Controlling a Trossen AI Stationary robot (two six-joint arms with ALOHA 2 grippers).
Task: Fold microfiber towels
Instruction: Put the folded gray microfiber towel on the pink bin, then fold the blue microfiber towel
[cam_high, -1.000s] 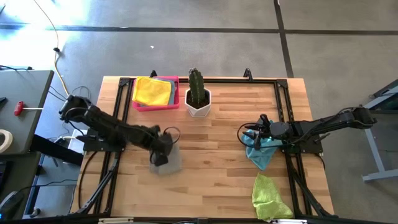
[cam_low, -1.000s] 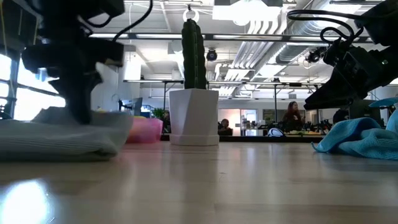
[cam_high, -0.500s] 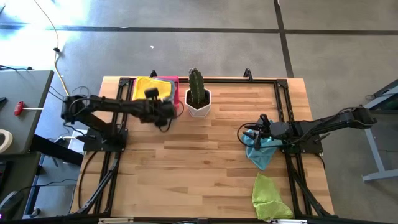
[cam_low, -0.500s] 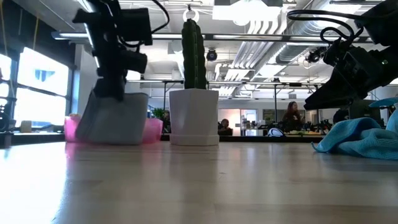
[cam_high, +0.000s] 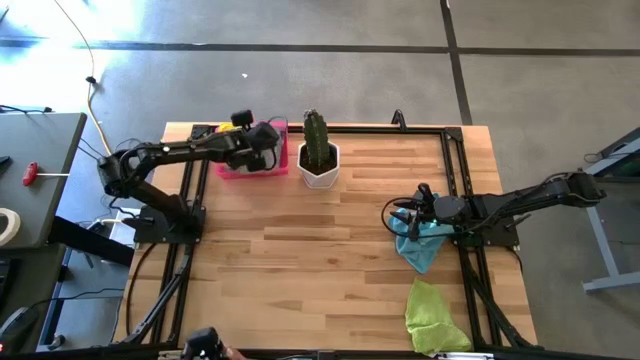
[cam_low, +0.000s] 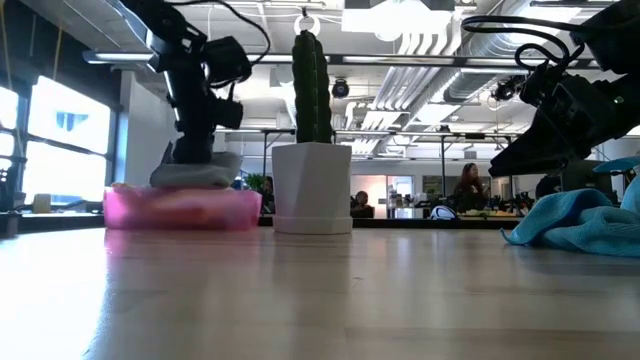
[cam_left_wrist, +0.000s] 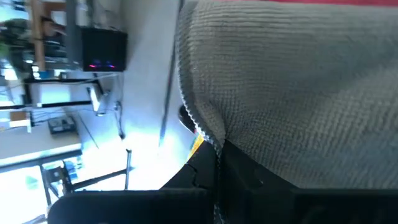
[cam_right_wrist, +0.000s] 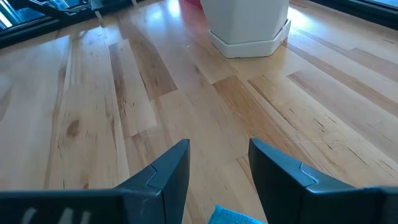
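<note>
Folded grey towel (cam_low: 197, 172) clenched in left gripper (cam_high: 262, 150), set on pink tray (cam_low: 180, 208) stack, upper left of high view. Release advised only once towel lies flat, square. Right gripper (cam_right_wrist: 219, 167) released, parked over blue towel (cam_high: 420, 244).

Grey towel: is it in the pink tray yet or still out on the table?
In the tray. The low view shows the grey towel bunched on top of the pink tray, with the left hand right above it.
</note>
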